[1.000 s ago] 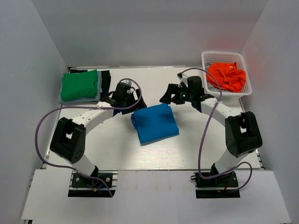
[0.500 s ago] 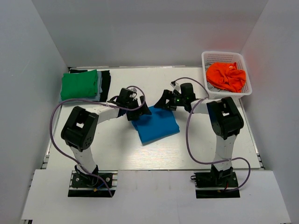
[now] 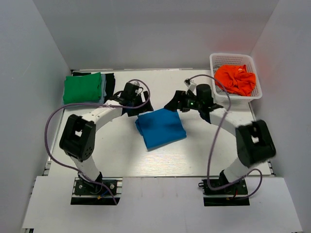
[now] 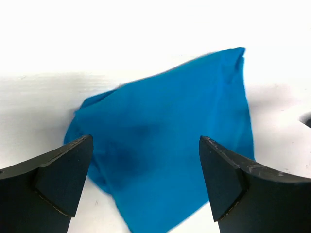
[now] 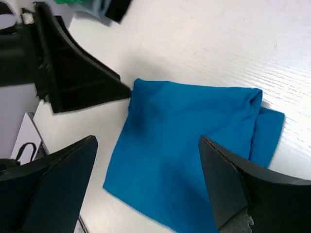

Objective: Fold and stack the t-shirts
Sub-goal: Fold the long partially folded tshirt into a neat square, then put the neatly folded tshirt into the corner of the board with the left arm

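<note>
Left tool (image 4: 146, 138) and right tool (image 5: 148, 138), spread wide, partly hide blue t-shirt (image 3: 160, 127)

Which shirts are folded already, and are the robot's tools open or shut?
Bright blue cotton t-shirt: folded, lying flat, not held.
Green cotton t-shirt: folded, lying on top of darker shirts.
White plastic mesh basket: upright.
Orange cotton t-shirt: crumpled, inside that basket.
Left tool: open, empty.
Right tool: open, empty.

Tee (image 3: 161, 127) central — stack (image 3: 82, 88) left, basket (image 3: 232, 55) right
</note>
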Available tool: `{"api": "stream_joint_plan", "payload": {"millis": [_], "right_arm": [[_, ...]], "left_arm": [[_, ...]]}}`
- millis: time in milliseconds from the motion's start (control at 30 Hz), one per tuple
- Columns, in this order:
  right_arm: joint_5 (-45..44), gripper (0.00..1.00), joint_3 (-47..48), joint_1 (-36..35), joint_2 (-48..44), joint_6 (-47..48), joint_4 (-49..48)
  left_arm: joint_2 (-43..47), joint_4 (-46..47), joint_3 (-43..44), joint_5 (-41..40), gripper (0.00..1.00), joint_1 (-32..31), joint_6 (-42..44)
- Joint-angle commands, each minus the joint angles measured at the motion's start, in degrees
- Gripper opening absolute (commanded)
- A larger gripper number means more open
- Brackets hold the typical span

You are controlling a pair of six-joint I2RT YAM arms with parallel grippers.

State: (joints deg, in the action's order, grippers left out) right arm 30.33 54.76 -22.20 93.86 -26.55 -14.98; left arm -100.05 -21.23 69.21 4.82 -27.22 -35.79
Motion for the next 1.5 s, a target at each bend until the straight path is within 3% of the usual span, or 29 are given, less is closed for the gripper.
{"api": "stream_joint_plan", "payload": {"millis": [0, 133, 400, 600, 800, 900, 933, 1000, 1033, 1200, 1300, 1400, 1467], "right_arm": [[-6.06, 0.9, -5.7, -0.3, -10.93, 1.33, 0.83], [-15.19, 0.9, -18.96, -0.04, -23.24, -2.19, 0.22], [-23.11, 0.9, -30.4, 0.04, -44.69, -5.36, 10.06], [-27.78, 0.9, -32.88, 0.05, -49.92, -4.48, 13.66], [-26.11, 0.9, -35.16, 0.05, -48.43, -5.09, 14.28], [-26.55, 0.9, -36.21, 0.22, -48.86, -5.8, 13.14], [-26.63, 0.9, -36.22, 0.14, -48.95, -5.71, 13.31], [-27.42, 0.9, -35.87, 0.22, -49.39, -5.19, 13.58], [-27.69, 0.9, -35.69, 0.05, -49.57, -4.92, 13.75], [-32.34, 0.9, -35.69, 0.22, -49.92, -3.95, 14.63], [-33.58, 0.9, -35.95, 0.13, -49.57, -3.95, 14.55], [-34.45, 0.9, -35.87, 0.05, -48.69, -3.51, 14.54], [-34.63, 0.9, -35.69, 0.22, -48.6, -3.6, 14.72]], "left_arm": [[7.84, -3.54, -1.88, -5.43, 1.0, -0.29, -0.33], [9.7, -6.45, -6.61, -6.49, 1.0, -0.29, -4.02], [8.39, -2.07, -14.88, 0.27, 1.0, -2.57, -8.32], [3.9, 4.26, -17.96, 3.35, 1.0, -4.41, -10.52], [-1.89, 6.73, -19.82, 0.01, 0.7, -8.28, -12.64], [-5.58, 6.2, -17.8, -0.77, 0.48, -8.81, -13.16], [-7.68, 4.64, -17.01, -1.39, 0.35, -8.81, -13.16], [-9.63, 2.87, -13.85, -4.18, 0.17, -8.81, -12.56], [-11.03, -0.18, -12.36, -5.94, 0.0, -8.81, -11.85], [-12.27, -11.18, 2.21, -19.73, 0.0, -8.12, -5.99], [-9.04, -12.08, 5.4, -23.97, 0.0, -7.49, -1.84], [-4.74, -12.08, 8.83, -31.0, 0.0, -7.49, 6.24], [-2.7, -9.98, 9.36, -33.46, 0.0, -7.49, 16.86]]}}
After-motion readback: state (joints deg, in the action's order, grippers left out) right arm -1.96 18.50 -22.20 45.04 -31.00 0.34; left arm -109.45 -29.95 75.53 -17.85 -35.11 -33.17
